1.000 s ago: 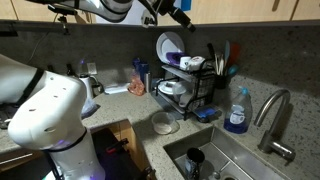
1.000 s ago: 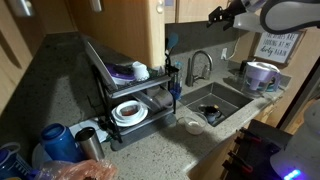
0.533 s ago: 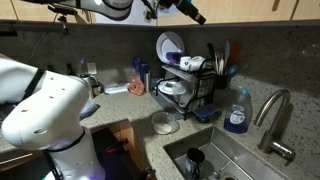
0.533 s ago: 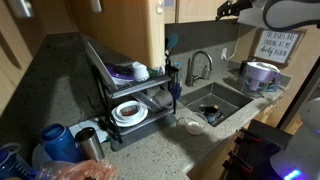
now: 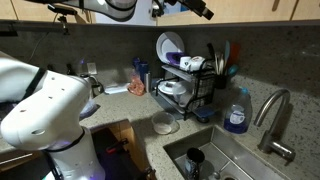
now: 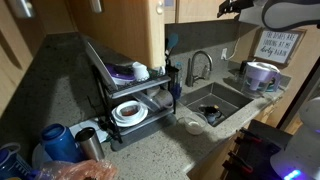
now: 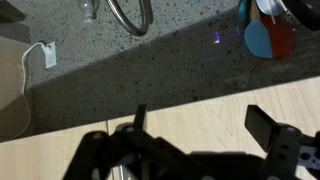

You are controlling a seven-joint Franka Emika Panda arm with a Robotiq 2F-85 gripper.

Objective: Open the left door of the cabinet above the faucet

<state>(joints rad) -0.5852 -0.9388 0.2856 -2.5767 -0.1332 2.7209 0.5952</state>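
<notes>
Tan wood of the cabinet (image 5: pixel 250 9) lies right at the claw (image 5: pixel 206 12), which hangs high up against it. The claw's two fingers (image 7: pixel 138 118) are spread as wide as they go and grip nothing. In the wrist view the same pale wood fills the gap between them. Which part of the wood is the left door cannot be told.

Well below the claw and off to one side is one faucet (image 5: pixel 272 118), its arched spout over the single sink (image 5: pixel 228 160). One blue soap bottle (image 5: pixel 237 112) stands just beside the faucet on the speckled bench (image 5: pixel 120 108). Also below the claw is one two-tier dish rack (image 5: pixel 186 82), with one white plate (image 5: pixel 167 46) upright on its top tier. One small bowl (image 5: pixel 163 123) sits on the bench in front of the rack.
</notes>
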